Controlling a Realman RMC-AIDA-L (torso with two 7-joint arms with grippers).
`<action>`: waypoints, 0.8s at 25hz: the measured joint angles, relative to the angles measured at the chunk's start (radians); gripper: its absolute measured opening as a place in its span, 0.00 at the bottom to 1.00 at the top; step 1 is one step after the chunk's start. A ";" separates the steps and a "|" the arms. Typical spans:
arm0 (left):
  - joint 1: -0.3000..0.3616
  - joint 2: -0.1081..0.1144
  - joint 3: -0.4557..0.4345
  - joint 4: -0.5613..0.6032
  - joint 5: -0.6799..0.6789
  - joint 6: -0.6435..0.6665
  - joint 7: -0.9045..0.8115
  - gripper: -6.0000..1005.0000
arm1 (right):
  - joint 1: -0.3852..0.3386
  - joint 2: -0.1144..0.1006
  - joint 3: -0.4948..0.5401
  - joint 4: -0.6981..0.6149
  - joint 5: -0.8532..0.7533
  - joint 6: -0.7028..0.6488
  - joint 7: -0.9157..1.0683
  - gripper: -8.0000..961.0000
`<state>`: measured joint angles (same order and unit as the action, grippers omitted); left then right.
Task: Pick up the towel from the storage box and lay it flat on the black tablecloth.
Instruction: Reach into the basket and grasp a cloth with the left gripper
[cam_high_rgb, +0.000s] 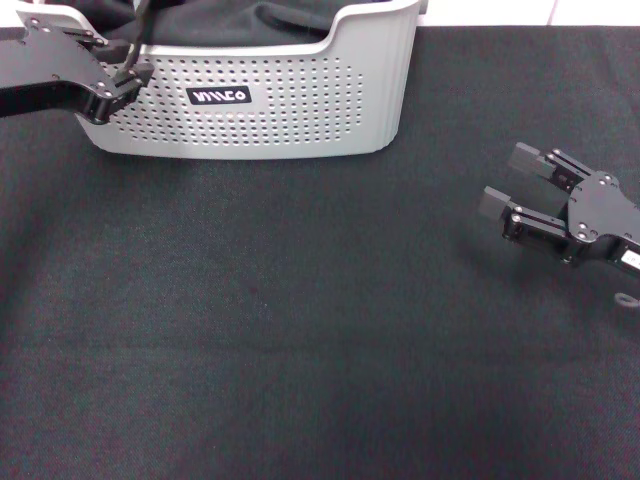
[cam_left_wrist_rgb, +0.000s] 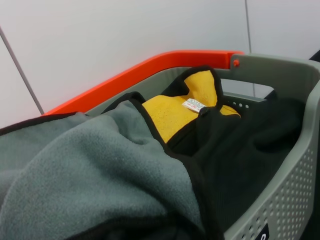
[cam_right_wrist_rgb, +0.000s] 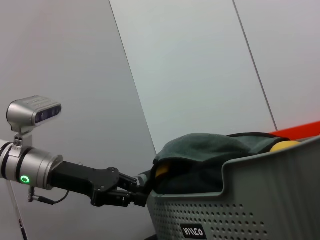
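Note:
The storage box stands at the back left of the black tablecloth; it also shows in the left wrist view and the right wrist view. The towel lies bunched inside it: a yellow face, black trim, a white tag and a grey fold in front. That fold bulges above the rim. My left gripper is at the box's left rim, shut on the towel's edge. My right gripper is open and empty over the cloth at the right.
A plain dark cloth fills the rest of the box. An orange-red bar runs behind the box, with a white wall beyond. The table's far edge lies just past the box.

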<state>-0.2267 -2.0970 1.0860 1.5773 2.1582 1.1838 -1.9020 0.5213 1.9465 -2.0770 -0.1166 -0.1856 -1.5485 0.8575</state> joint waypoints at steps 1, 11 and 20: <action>0.000 0.000 0.000 0.000 0.001 -0.001 -0.001 0.23 | 0.000 0.000 0.000 0.000 0.000 -0.001 0.000 0.90; -0.003 -0.002 0.000 -0.005 0.002 -0.015 -0.002 0.29 | -0.005 0.000 0.000 0.000 0.000 -0.005 0.000 0.90; -0.006 -0.003 0.003 -0.013 -0.003 -0.035 -0.005 0.26 | -0.011 0.000 0.000 0.000 0.000 -0.006 -0.008 0.90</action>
<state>-0.2332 -2.0999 1.0889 1.5646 2.1549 1.1488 -1.9070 0.5104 1.9465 -2.0770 -0.1166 -0.1854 -1.5549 0.8492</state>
